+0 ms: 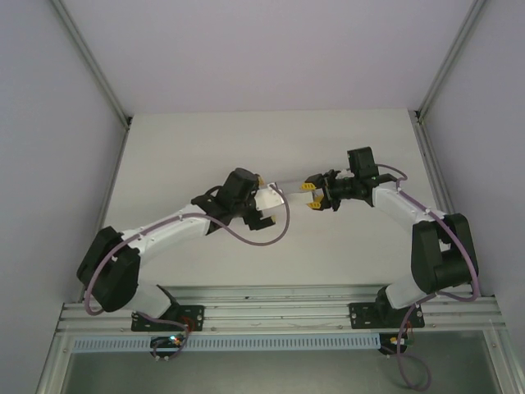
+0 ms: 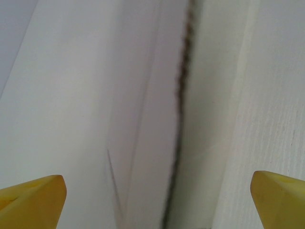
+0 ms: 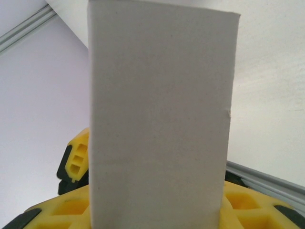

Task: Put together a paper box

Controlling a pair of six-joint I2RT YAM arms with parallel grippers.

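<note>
Gripping the box [image 1: 289, 184] by one end in the right gripper [image 1: 312, 196], raised over the table [image 1: 205, 148], and presenting its other end inside the wide-open left gripper [image 2: 156, 202], not yet closed on it, seemingly to brace it from both sides for folding and tucking flaps.

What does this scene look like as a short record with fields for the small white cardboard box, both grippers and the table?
Object: small white rectangular cardboard box, folded into shape, between the two arms
Right gripper: shut on one end of the box
Left gripper: open wide, facing the box's other end, contact unclear
Table: pale, plain surface under the arms
</note>
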